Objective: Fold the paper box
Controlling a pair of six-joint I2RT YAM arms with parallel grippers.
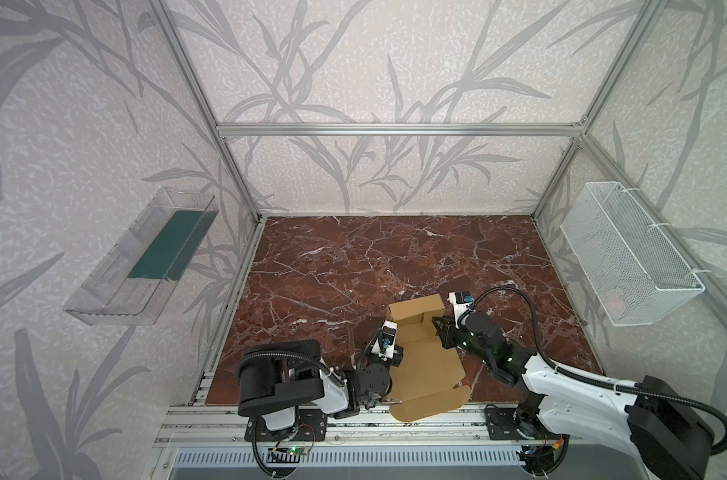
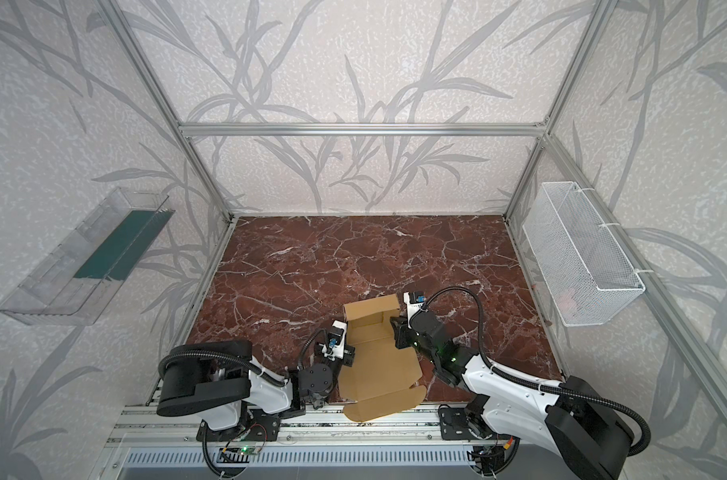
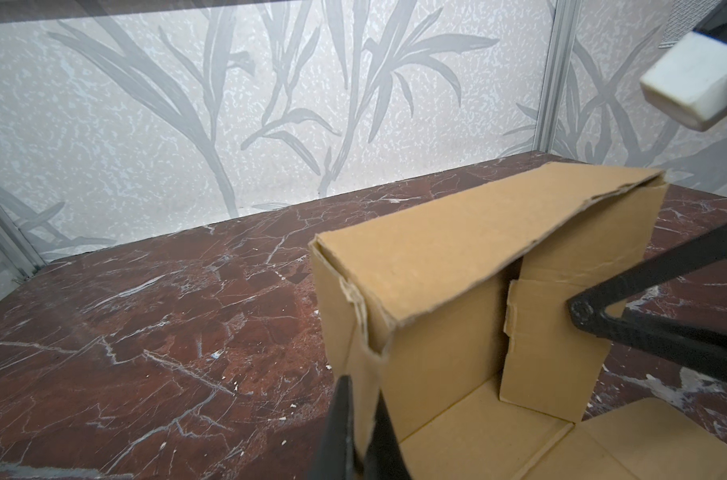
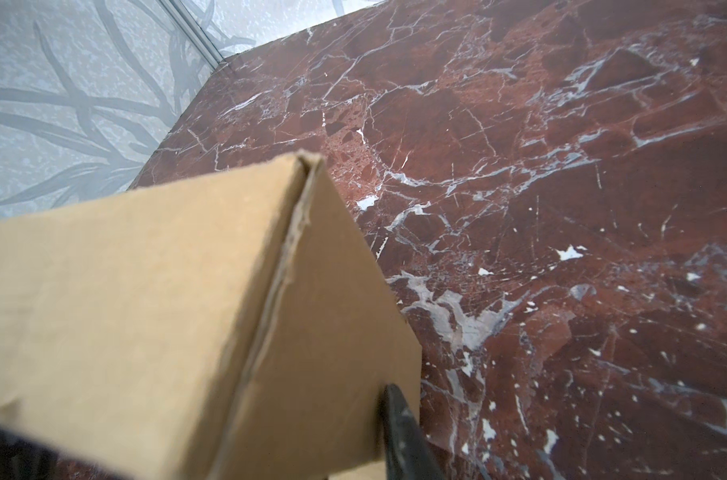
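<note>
Left wrist view — left gripper (image 3: 361, 397) clamping paper box (image 3: 436, 257) side wall, upright

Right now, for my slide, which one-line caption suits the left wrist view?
Left gripper pinching one raised side wall of the half-folded tan cardboard paper box on the red-brown marble table.

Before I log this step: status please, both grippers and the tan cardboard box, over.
Left gripper shut on the tan cardboard paper box, left wall. Right gripper straddles right wall, grip unclear. Far wall raised, near panels flat. Nothing in the way.
</note>
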